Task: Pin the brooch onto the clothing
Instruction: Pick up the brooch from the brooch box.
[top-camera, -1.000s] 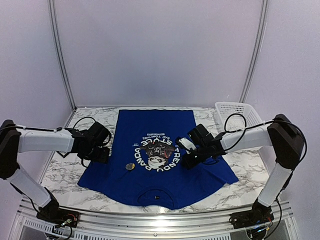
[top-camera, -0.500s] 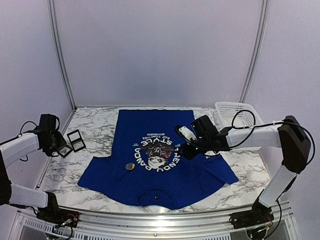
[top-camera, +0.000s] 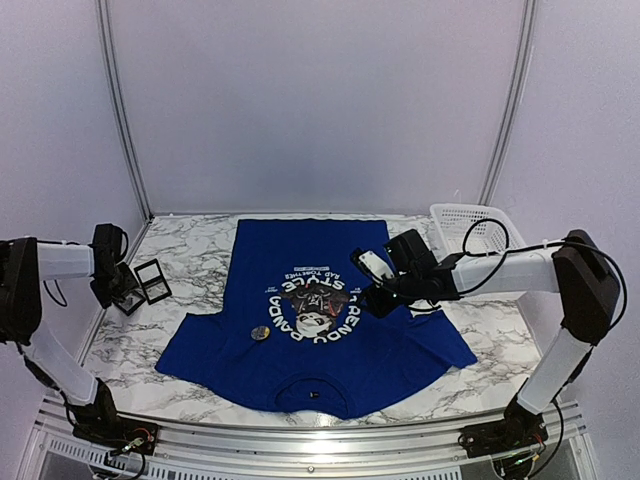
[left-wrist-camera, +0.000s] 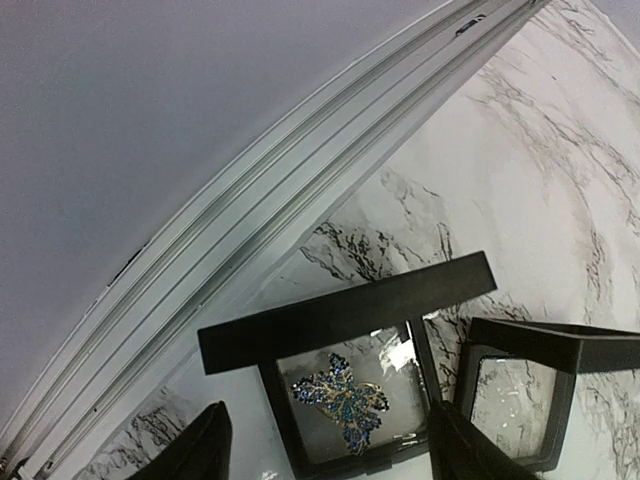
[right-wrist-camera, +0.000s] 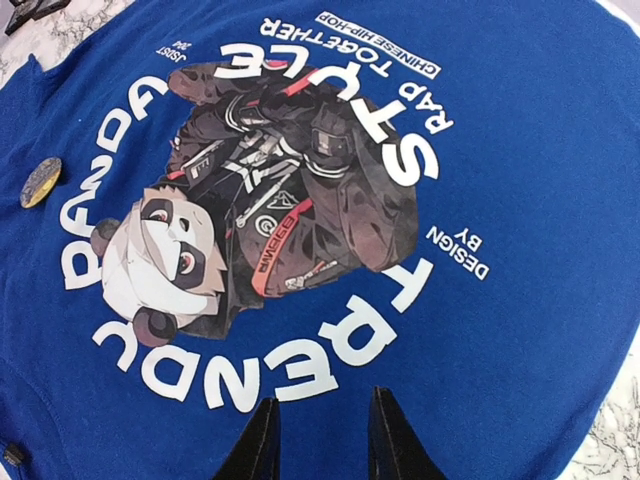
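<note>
brooch (left-wrist-camera: 343, 403) in case (left-wrist-camera: 345, 318) by left rail (left-wrist-camera: 250, 240), shirt (top-camera: 310, 300) centred

Pale lilac walls (top-camera: 320, 100) with 2 metal posts (top-camera: 122, 110) back a marble-patterned table (top-camera: 490, 345).

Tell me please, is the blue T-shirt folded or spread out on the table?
Spread out. The T-shirt lies flat on the table, both sleeves extended and the whole panda print showing.

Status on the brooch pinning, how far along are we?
Done: T-shirt lies spread flat, with a round badge on it. In hand: open left gripper hovers near the butterfly brooch in its black box; right gripper hangs open above the panda graphic. Left: lifting the brooch out and pinning it.
</note>
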